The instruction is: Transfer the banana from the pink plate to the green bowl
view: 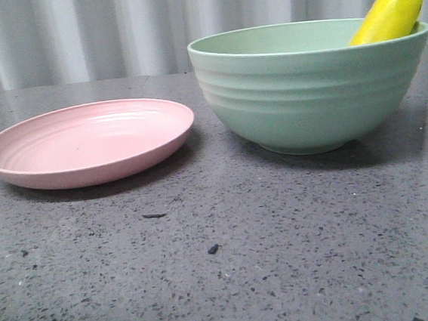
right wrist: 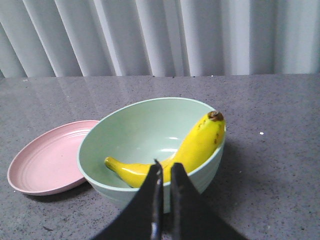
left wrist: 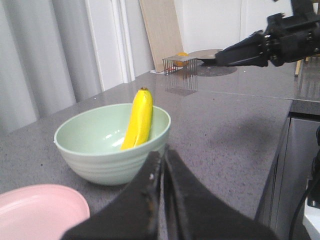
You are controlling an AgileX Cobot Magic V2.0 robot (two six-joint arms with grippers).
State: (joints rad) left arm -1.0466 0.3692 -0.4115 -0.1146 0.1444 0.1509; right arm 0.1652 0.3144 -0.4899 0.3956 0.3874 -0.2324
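The banana (view: 393, 10) lies in the green bowl (view: 310, 94), its dark tip propped on the rim at the right; it also shows in the left wrist view (left wrist: 139, 120) and the right wrist view (right wrist: 187, 155). The pink plate (view: 87, 142) stands bare to the left of the bowl. My left gripper (left wrist: 162, 154) is shut and holds nothing, back from the bowl (left wrist: 107, 150) and the plate (left wrist: 40, 210). My right gripper (right wrist: 165, 166) is shut and holds nothing, well back from the bowl. Neither gripper shows in the front view.
Two small dark specks (view: 213, 248) lie on the grey speckled table in front of the dishes. Curtains hang behind. In the left wrist view my right arm (left wrist: 265, 45) hovers above the table, with a wire rack (left wrist: 179, 62), a wooden board (left wrist: 161, 30) and the table's edge (left wrist: 290, 102) beyond.
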